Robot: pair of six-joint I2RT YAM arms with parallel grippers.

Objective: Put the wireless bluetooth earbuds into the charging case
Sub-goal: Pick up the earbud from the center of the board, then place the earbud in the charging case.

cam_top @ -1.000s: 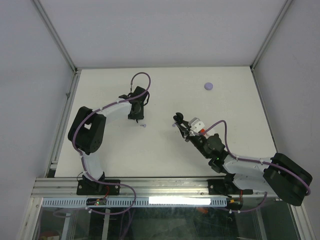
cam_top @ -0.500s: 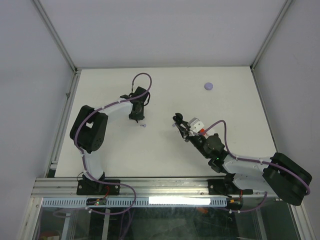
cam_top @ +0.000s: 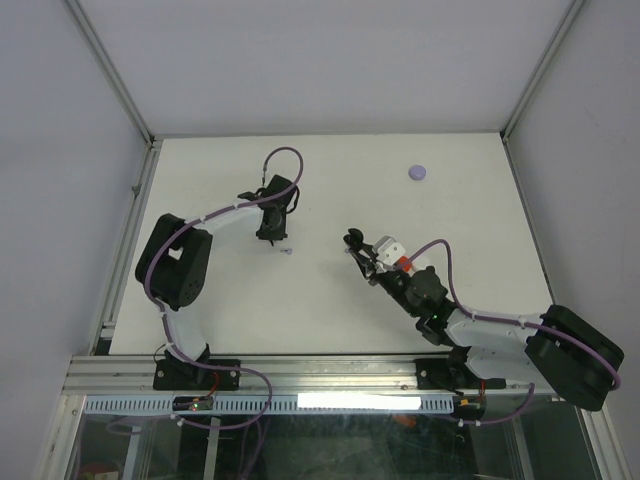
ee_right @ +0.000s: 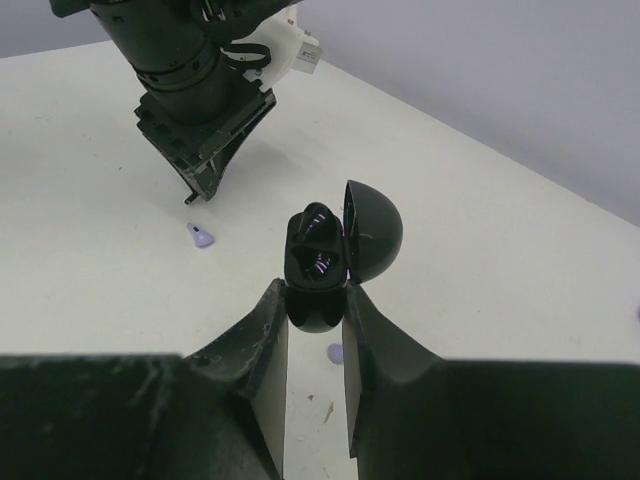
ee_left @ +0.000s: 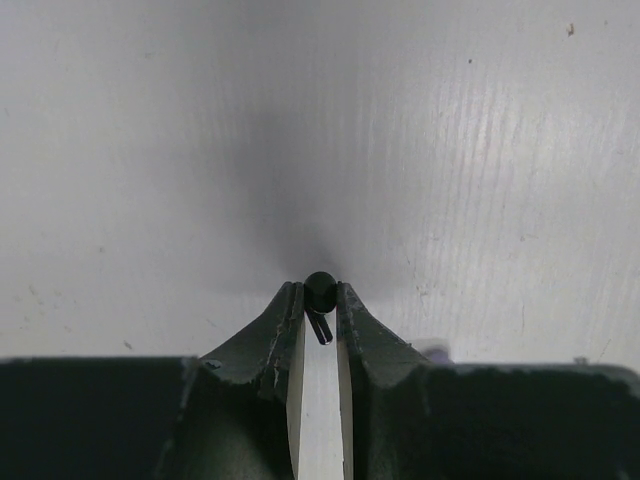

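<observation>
From above, my left gripper hangs over the counter's middle, with a pale purple earbud just beside it. My right gripper is well apart. A purple disc lies near the far right corner.

Left wrist: I am clenched on a black earbud, its stem between my fingers.

Right wrist: I grasp the open black charging case, lid tilted back. The left gripper and the pale purple earbud lie beyond it.

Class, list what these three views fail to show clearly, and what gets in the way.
Left wrist: stem of the black earbud, half hidden between fingers of the left gripper.
Right wrist: charging case interior, too dark to read its sockets.
Right wrist: pale purple piece, partly behind a finger of the right gripper.
</observation>
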